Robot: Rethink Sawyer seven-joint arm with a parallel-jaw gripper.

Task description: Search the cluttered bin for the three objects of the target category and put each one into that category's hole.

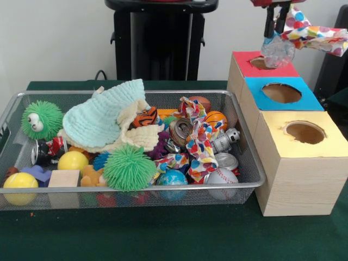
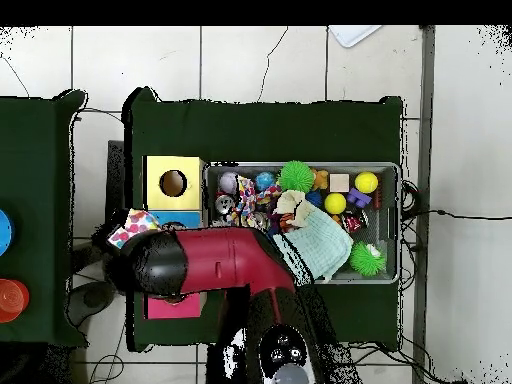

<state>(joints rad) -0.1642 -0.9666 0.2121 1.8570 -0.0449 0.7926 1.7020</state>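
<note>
My gripper (image 1: 275, 28) hangs at the top right of the front view, just above the red-topped box. It is shut on a see-through plastic bottle (image 1: 278, 51), a crushed one that hangs over the round hole (image 1: 261, 63) in the red top. A polka-dot cloth (image 1: 316, 33) is caught up with the bottle and sticks out to the right. In the overhead view the arm (image 2: 215, 258) hides the gripper, the bottle and most of the red top (image 2: 175, 306). The wire mesh bin (image 1: 246, 142) is full of toys. No other plastic bottle shows plainly in it.
The blue-topped hole (image 1: 281, 93) and the yellow-topped hole (image 1: 305, 132) lie in line with the red one. The bin holds a mint cloth (image 1: 103, 117), green spiky balls (image 1: 129, 167), crushed cans (image 1: 225, 161), a second polka-dot cloth (image 1: 199, 142) and balls.
</note>
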